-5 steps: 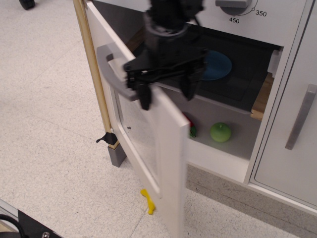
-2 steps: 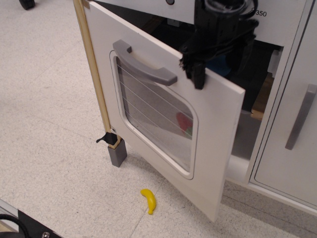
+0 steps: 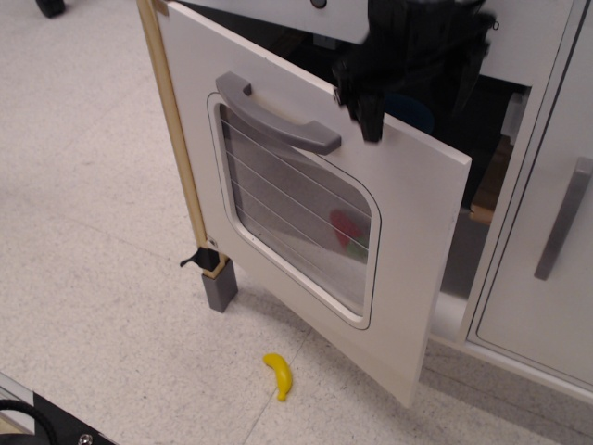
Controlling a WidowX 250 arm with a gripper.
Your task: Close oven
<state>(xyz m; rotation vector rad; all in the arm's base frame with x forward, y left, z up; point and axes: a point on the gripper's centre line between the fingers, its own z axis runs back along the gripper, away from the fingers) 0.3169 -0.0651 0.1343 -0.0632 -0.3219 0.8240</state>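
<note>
The white toy kitchen oven [image 3: 519, 56] fills the upper right of the frame, its white door [image 3: 315, 213] swung partly shut — the free edge stands out from the oven body, leaving a dark gap at right. The door carries a grey bar handle [image 3: 278, 113] above a rounded window crossed by thin wires [image 3: 296, 218]; something red and green shows dimly through the glass. The black robot gripper [image 3: 408, 79] hangs at the door's top edge in the upper centre, one finger [image 3: 371, 116] lying over the door's front face; it is open, not clenched. A yellow toy banana [image 3: 277, 375] lies on the speckled floor [image 3: 83, 232] at lower centre. At far right — a plain white cabinet door with a vertical grey handle [image 3: 563, 218].
</note>
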